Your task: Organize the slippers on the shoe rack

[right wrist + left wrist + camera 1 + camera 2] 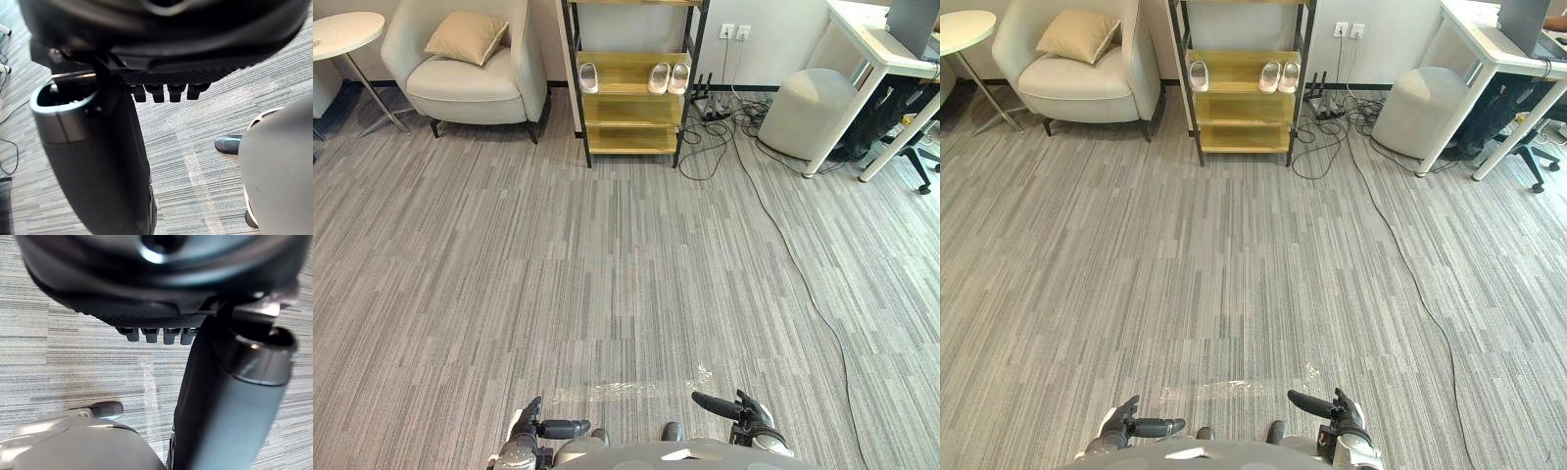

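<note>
Left eye view: both hands sit low and close in. The left hand (pixel 530 427) and the right hand (pixel 750 416) hang level above the grey floor (pixel 607 274), each thumb pointing across at the other hand. In the wrist views the fingers (pixel 150 335) of both hands run straight and relaxed, holding nothing.

Well ahead of the fingers, across the floor, stands the shoe rack (pixel 631 110). Three pale slippers lie on one shelf (pixel 625 70). The single slipper (pixel 588 76) is towards the left fingers' side, and the pair (pixel 659 77) lies side by side towards the right. Each long axis runs front to back, away from the fingers. I cannot tell which end is the toe.
</note>
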